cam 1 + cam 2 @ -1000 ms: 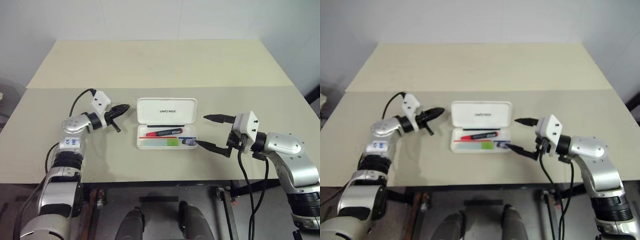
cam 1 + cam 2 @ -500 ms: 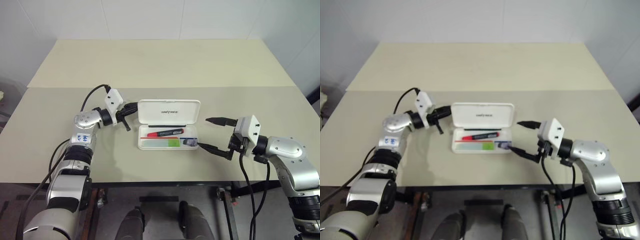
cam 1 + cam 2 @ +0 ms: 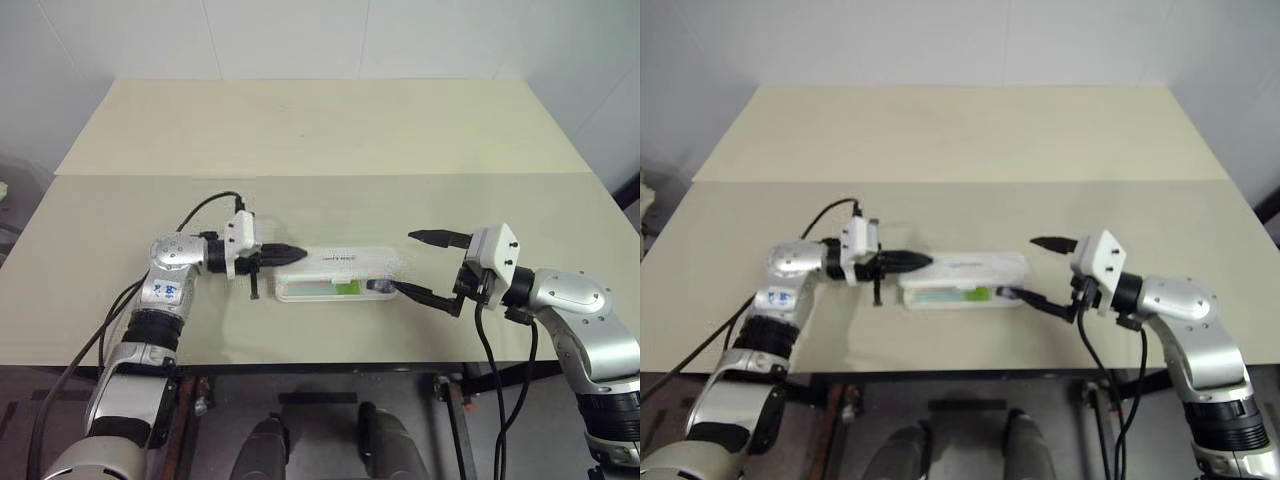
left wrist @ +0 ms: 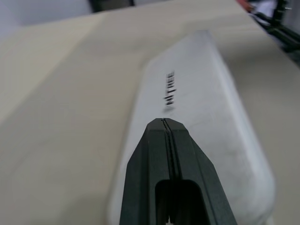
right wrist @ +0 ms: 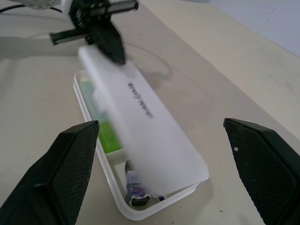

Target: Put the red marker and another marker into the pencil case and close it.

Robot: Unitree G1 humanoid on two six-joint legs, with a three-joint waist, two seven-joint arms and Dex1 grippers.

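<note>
The white pencil case [image 3: 345, 258] lies in the middle of the table, its lid tilted low over the tray [image 5: 117, 206] with a gap left at the front. My left gripper [image 3: 290, 254] is shut, pointing right, its tip resting on the lid's left end [image 4: 197, 93]. Under the lid the lime-green block [image 3: 346, 287] shows in the tray [image 5: 108, 136]. The red marker is hidden beneath the lid. My right gripper [image 3: 408, 264] stands open just off the case's right end, holding nothing, one finger [image 3: 425, 297] close to the tray's corner.
A small dark object [image 5: 136, 190] lies in the tray's right end. The beige table [image 3: 320, 130] stretches wide behind the case, with a seam across it. A black cable [image 3: 205, 205] loops over my left wrist.
My left gripper swung right onto the lid, and the lid dropped from standing open to nearly flat over the tray, covering the red marker. The right gripper kept still.
</note>
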